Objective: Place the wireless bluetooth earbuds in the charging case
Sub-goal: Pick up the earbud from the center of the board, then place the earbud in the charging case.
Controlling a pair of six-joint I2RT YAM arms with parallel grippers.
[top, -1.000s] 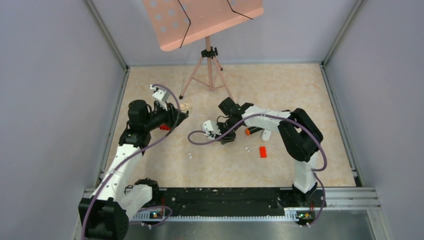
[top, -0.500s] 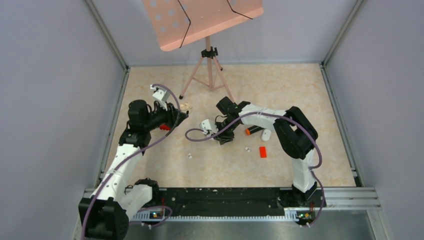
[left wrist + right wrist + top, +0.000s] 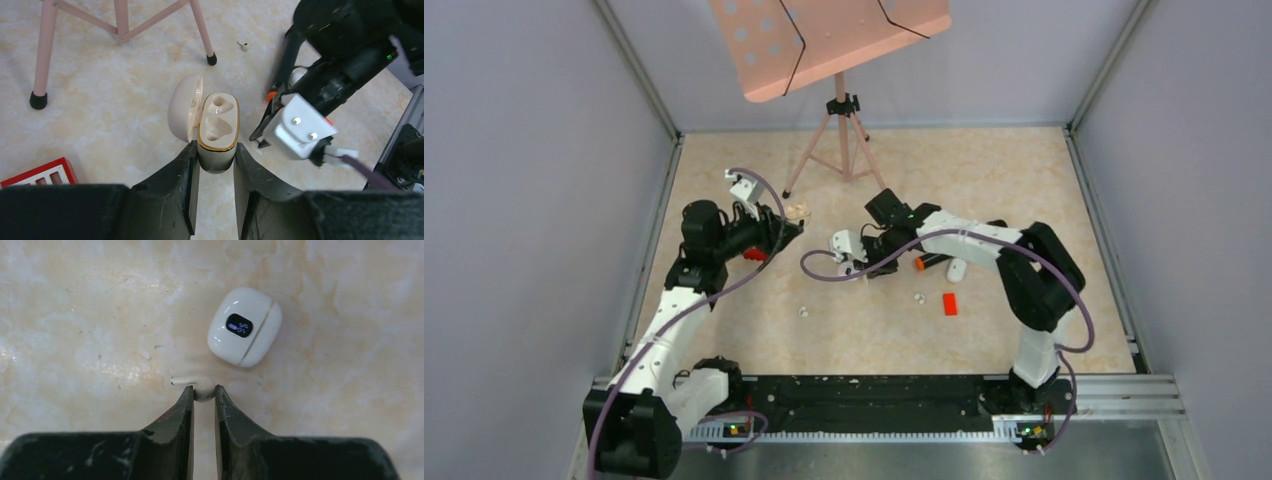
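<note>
Right wrist | right gripper (image 3: 204, 394) narrow, pinching earbud (image 3: 201, 386) bulb at fingertips, stem pointing left | likely light, slick, stiff: grip bulb gently | left gripper (image 3: 216, 150) clamps open charging case (image 3: 217, 125)

Red box (image 3: 37, 175) partly behind left gripper (image 3: 216, 146)

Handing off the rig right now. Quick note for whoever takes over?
Left gripper: shut on the open charging case, lid back, both wells empty.
Right gripper: pinching one earbud just off the table, beside a closed case.
Done: case opened and presented; no earbud seated.
Left: carry that earbud over and seat it, then fetch a second earbud.
</note>
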